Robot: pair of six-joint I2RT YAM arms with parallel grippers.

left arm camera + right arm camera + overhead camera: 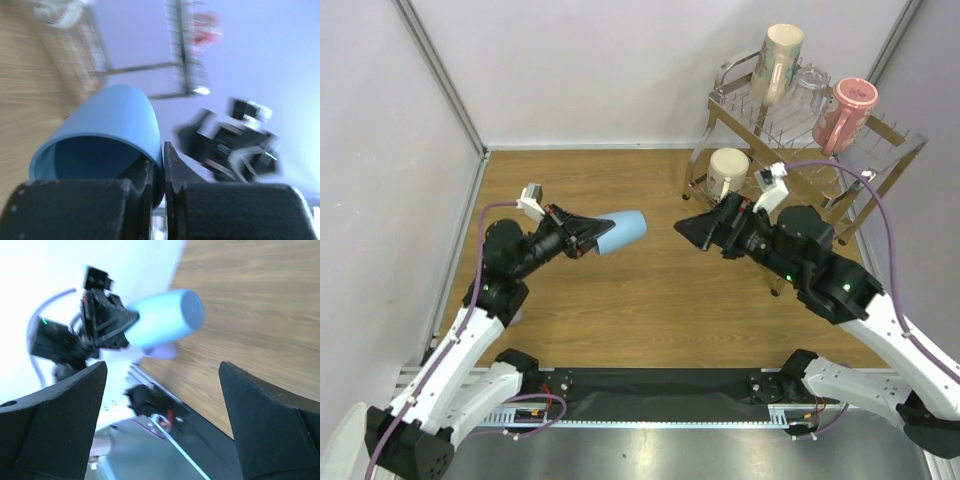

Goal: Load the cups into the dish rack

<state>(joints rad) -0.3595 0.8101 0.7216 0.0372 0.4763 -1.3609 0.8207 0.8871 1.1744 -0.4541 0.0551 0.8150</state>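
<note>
Left hand [588, 238] grips the light-blue tumbler [625, 229] — right hand [688, 228] wide — dish rack [186, 65] blurred.

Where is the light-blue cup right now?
In the top view, the light-blue tumbler is left of centre, clamped in the left gripper above the wooden table, its base pointing at the open right gripper.

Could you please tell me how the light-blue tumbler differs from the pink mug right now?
The light-blue tumbler is blue and has no handle; the pink mug is pink and has one. The tumbler lies sideways in the air, clamped at its rim by the left gripper; the mug stands on the upper tier of the dish rack. Both are opaque cups of similar size.
</note>
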